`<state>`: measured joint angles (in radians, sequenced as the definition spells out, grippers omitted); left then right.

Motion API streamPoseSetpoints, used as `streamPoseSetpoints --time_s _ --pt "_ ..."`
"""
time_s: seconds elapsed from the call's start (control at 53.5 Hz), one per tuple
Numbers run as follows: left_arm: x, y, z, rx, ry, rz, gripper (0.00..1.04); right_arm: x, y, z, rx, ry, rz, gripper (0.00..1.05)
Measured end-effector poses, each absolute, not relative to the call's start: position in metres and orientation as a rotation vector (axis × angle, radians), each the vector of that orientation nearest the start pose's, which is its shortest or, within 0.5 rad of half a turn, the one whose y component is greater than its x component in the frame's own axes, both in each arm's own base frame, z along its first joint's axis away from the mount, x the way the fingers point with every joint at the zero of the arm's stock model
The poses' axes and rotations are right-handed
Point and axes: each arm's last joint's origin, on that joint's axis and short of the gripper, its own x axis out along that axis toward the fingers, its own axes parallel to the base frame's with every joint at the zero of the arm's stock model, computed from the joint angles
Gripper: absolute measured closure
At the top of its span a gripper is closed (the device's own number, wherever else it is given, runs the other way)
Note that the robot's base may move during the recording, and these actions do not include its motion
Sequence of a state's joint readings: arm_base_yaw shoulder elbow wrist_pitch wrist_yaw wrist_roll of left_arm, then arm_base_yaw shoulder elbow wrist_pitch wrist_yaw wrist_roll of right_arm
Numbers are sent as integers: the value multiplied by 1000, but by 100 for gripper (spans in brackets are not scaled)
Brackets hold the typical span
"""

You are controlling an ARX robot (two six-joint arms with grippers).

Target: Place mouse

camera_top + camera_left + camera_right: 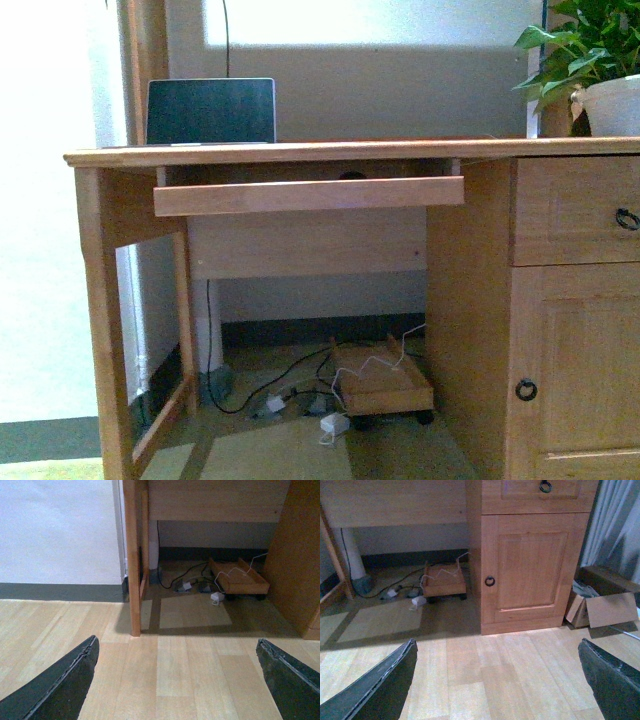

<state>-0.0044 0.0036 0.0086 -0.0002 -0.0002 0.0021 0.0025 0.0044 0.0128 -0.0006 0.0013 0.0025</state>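
Observation:
No mouse can be made out in any view. A small dark shape (352,175) sits in the gap between the desk top (350,151) and the pull-out tray (308,194); I cannot tell what it is. My left gripper (176,680) is open low over the wooden floor in front of the desk's left leg (132,560), with nothing between its dark fingers (60,682). My right gripper (496,682) is open too, over the floor before the cabinet door (532,567), and holds nothing. Neither arm appears in the front view.
An open laptop (210,112) stands at the desk's back left and a potted plant (595,60) at its right end. Under the desk lie cables (290,400) and a low wheeled wooden stand (385,385). A cardboard box (602,607) sits on the floor beside the cabinet.

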Motion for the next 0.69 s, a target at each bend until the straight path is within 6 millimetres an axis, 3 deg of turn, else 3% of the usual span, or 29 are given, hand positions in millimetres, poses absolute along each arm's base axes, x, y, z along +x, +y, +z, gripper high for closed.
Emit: streamPoseSetpoints --time_s 0.692 --pt "97 0 166 2 -5 -4 8 97 0 167 2 -8 3 7"
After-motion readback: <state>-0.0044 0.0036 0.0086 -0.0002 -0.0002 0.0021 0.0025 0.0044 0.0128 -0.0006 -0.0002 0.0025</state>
